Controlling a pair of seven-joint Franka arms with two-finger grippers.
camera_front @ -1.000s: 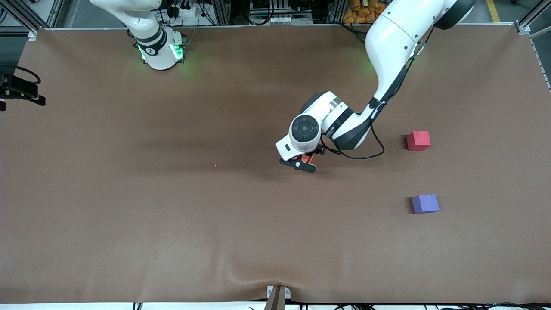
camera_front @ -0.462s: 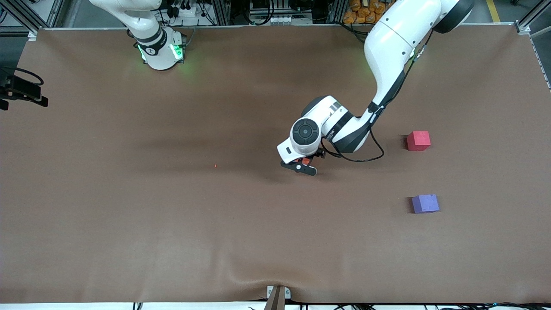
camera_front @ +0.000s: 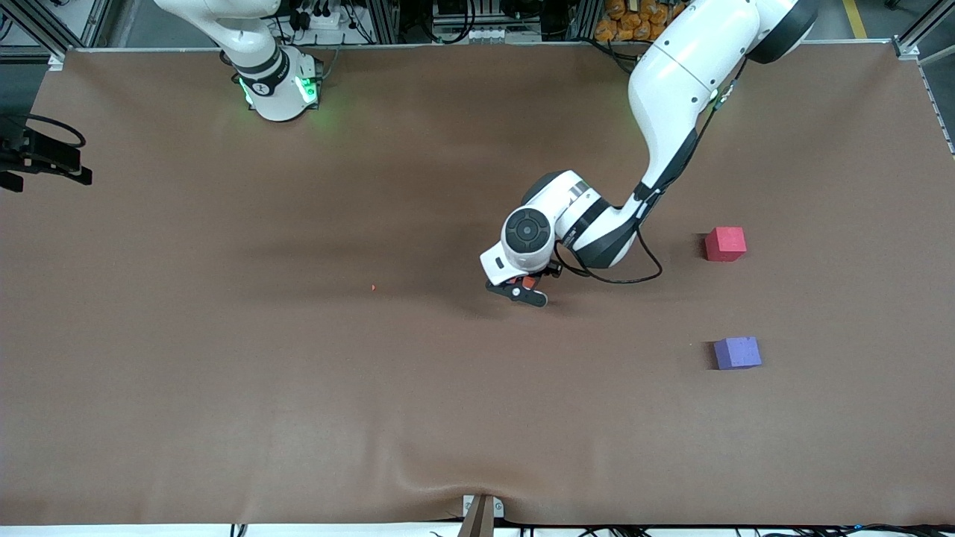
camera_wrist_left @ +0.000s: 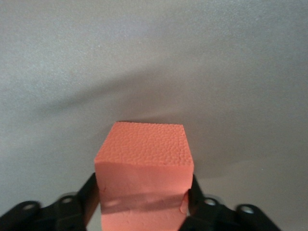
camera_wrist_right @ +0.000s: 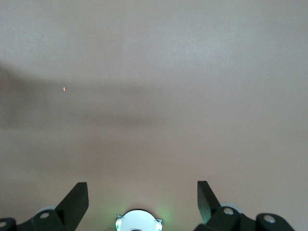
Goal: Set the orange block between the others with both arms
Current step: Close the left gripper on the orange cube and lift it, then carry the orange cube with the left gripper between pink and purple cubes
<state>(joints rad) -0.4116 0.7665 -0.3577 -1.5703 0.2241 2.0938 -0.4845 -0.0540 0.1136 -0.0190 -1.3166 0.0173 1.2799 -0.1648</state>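
Observation:
The orange block (camera_wrist_left: 142,159) sits on the brown table near its middle, mostly hidden under the left hand in the front view, where only a sliver (camera_front: 528,282) shows. My left gripper (camera_front: 520,289) is down around it, with its black fingers (camera_wrist_left: 88,195) closing on two facing sides of the cube. The red-pink cube (camera_front: 725,244) and the purple cube (camera_front: 737,353) lie apart toward the left arm's end, the purple one nearer the front camera. My right gripper (camera_wrist_right: 142,185) hangs open and empty, high over the table, and waits.
A tiny orange speck (camera_front: 373,287) lies on the brown table cover (camera_front: 298,388) toward the right arm's end. The right arm's green-lit base (camera_front: 277,86) stands at the table's back edge. The cover bulges at the front edge by a bracket (camera_front: 481,511).
The left gripper's fingers have begun to close on the orange block, and the left hand has settled slightly over it. The two other cubes have not moved.

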